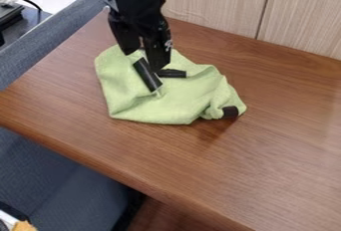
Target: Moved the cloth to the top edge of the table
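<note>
Camera view: green cloth (140,106) observed bunched on upper-left part of table (273,170), long axis running upper left to lower right, beneath gripper (170,80) with fingers parted.

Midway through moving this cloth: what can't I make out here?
All in the camera view:
Light-green fabric cloth: part lies hidden behind the black metal gripper.
Dark patch at the cloth's right end: too small to identify.
Brown wooden table: surface beneath the cloth covered by it; right side cut off by the right edge.
Black boxy object, upper left: cut off by the left edge.
</note>
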`<state>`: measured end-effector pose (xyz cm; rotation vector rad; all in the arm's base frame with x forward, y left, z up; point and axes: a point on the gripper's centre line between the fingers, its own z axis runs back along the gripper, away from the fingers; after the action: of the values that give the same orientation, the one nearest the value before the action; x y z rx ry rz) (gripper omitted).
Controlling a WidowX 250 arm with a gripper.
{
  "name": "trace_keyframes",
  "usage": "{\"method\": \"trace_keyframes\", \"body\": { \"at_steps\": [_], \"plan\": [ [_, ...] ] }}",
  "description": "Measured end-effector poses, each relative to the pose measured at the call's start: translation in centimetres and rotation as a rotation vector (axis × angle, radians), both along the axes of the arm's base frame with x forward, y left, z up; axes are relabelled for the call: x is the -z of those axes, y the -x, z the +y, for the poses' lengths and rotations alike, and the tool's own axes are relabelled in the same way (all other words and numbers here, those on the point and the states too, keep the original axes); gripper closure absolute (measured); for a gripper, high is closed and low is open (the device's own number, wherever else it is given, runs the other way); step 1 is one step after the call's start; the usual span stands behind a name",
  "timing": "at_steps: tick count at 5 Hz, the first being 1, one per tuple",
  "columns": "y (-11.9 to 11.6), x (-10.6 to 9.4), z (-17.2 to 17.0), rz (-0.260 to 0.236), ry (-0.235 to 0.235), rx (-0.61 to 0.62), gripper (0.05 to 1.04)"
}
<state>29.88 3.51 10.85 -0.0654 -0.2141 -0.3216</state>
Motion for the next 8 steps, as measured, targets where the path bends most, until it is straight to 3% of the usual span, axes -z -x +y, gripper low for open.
{"method": "trace_keyframes", "body": {
  "at_steps": [2,4,5,6,8],
  "plan": [
    [-1.3,3.6,2.1,0.008,-0.053,-0.078,0.083],
    [-1.3,7.1,2.6,0.057,-0.097,-0.081,0.083],
    [-1.2,8.9,2.5,0.089,-0.081,-0.073,0.083],
    [-2.1,9.4,2.7,0.091,-0.071,-0.088,0.083],
    [-5.5,9.3,0.7,0.048,-0.003,-0.091,0.083]
  ]
}}
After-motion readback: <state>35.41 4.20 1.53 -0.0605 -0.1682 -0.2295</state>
